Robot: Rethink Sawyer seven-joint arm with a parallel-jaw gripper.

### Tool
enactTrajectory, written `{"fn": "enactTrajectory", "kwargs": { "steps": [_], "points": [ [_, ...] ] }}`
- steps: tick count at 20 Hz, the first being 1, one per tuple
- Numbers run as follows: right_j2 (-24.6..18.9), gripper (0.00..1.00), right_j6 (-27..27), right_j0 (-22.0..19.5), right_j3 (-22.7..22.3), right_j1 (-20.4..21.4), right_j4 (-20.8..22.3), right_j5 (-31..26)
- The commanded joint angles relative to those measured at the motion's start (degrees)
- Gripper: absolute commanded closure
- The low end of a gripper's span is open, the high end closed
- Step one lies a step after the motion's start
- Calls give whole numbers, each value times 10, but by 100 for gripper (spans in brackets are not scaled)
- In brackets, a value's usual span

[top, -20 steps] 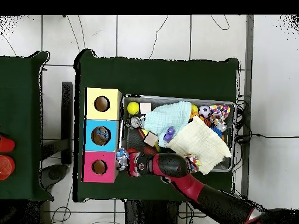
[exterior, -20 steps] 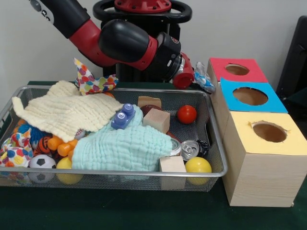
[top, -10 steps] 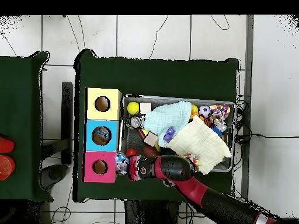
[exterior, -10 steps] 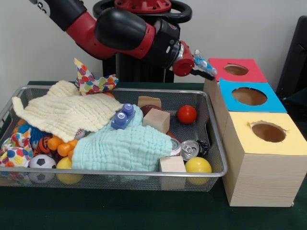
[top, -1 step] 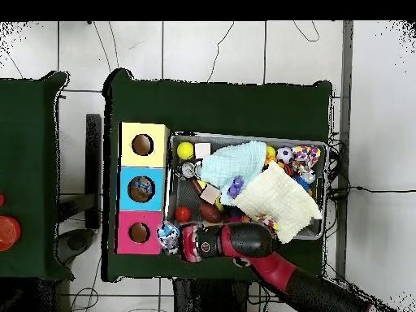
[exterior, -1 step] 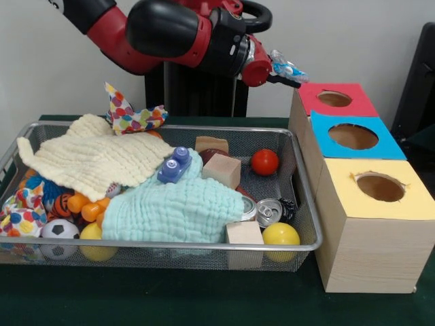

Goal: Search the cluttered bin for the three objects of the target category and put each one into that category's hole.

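Observation:
My gripper (exterior, -1 step: 288,75) is shut on a small crinkled blue and white patterned object (exterior, -1 step: 282,66), held in the air just left of and above the red-topped box (exterior, -1 step: 336,99). In the overhead view the patterned object (top, -1 step: 168,236) hangs beside the red box (top, -1 step: 139,232), off the corner of the bin. The blue-topped box (exterior, -1 step: 353,136) and the yellow-topped box (exterior, -1 step: 380,187) stand in line nearer the camera, each with a round hole. The wire bin (exterior, -1 step: 170,244) holds a cream cloth (exterior, -1 step: 88,156), a mint cloth (exterior, -1 step: 173,210) and mixed toys.
In the bin lie a red ball (exterior, -1 step: 264,161), a yellow ball (exterior, -1 step: 281,235), wooden blocks (exterior, -1 step: 222,168), a can (exterior, -1 step: 269,211), a blue toy car (exterior, -1 step: 174,165), a soccer ball (exterior, -1 step: 59,229) and a polka-dot cloth (exterior, -1 step: 132,115). The arm spans above the bin's far side.
The gripper has risen from the bin's far right corner with the patterned object, now sitting higher beside the red box's top.

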State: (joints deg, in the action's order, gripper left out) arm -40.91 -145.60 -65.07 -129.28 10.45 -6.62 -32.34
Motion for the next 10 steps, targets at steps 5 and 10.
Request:
{"fn": "enactTrajectory", "kwargs": {
  "steps": [5, 10],
  "points": [
    [-20, 0, 10, 17, 62, -37, -11, 44],
    [-10, 0, -1, 38, 93, -59, -17, 76]
  ]
}}
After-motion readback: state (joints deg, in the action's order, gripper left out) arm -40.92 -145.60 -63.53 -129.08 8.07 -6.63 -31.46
